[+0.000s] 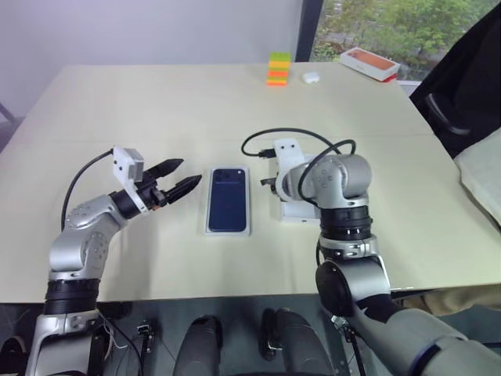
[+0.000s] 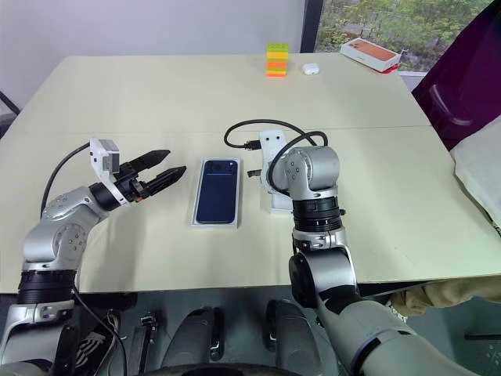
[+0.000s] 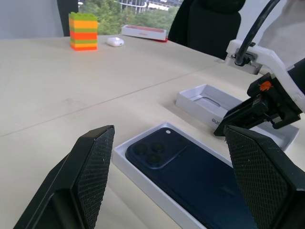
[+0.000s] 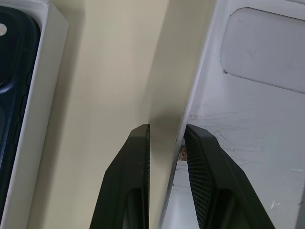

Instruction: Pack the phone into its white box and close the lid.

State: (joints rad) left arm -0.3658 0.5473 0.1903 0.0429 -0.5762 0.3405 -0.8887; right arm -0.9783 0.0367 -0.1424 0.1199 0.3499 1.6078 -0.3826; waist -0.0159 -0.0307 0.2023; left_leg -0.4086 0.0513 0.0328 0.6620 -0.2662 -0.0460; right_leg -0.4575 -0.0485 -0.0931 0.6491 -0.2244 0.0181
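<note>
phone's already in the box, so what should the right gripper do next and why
Probably finish closing on the lid's wall, then lift. The right gripper straddles the near wall of the lid, one finger outside and one inside, with a small gap left. The phone already lies in the white box, so only the lid remains. The left gripper hovers open beside the box.

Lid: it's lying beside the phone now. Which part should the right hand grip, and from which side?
Grip the lid's long wall nearest the phone, coming from above. The lid lies open side up, so that thin wall stands upright with room for one finger inside and one outside. The right hand already straddles it.
</note>
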